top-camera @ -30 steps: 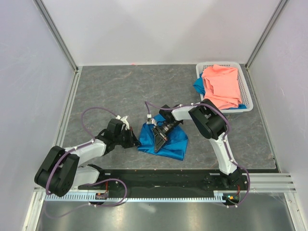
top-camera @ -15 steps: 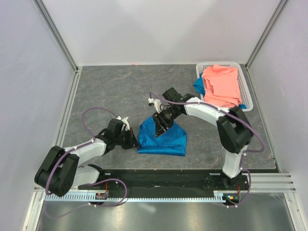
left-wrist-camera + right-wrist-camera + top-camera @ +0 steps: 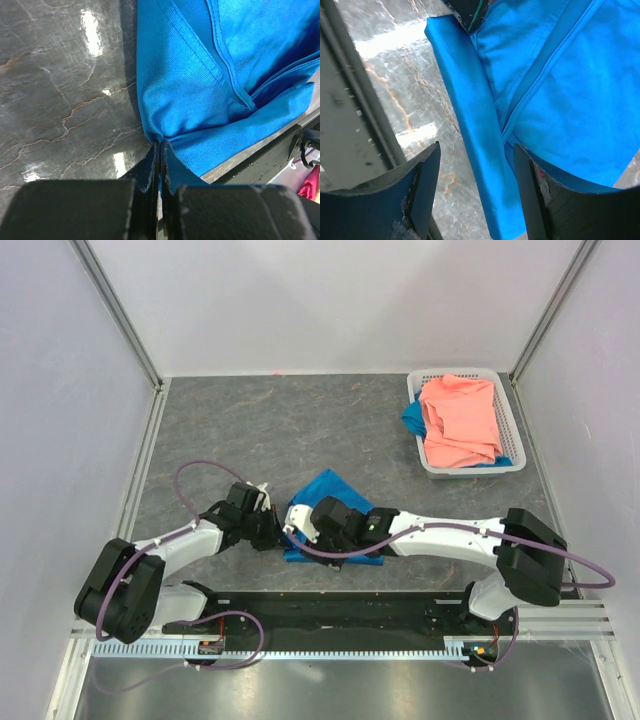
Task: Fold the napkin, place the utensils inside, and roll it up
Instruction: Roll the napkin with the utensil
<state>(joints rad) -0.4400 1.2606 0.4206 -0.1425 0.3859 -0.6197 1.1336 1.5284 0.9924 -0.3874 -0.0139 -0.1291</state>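
The left gripper (image 3: 160,146) pinches shut on a corner of the blue napkin (image 3: 330,490), folded on the table (image 3: 250,420) near the arms' bases; the right gripper (image 3: 477,150) straddles its rolled edge, jaws apart, holding nothing. No utensil shows; a sideways drag against that pinch could unfold the cloth.

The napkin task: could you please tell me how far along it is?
Done: the napkin lies folded in layers. In hand: the left gripper has its jaws shut on a corner, while the right gripper hovers over the folded edge, jaws open. Left: no utensil shows in any view, so placing it and rolling remain.
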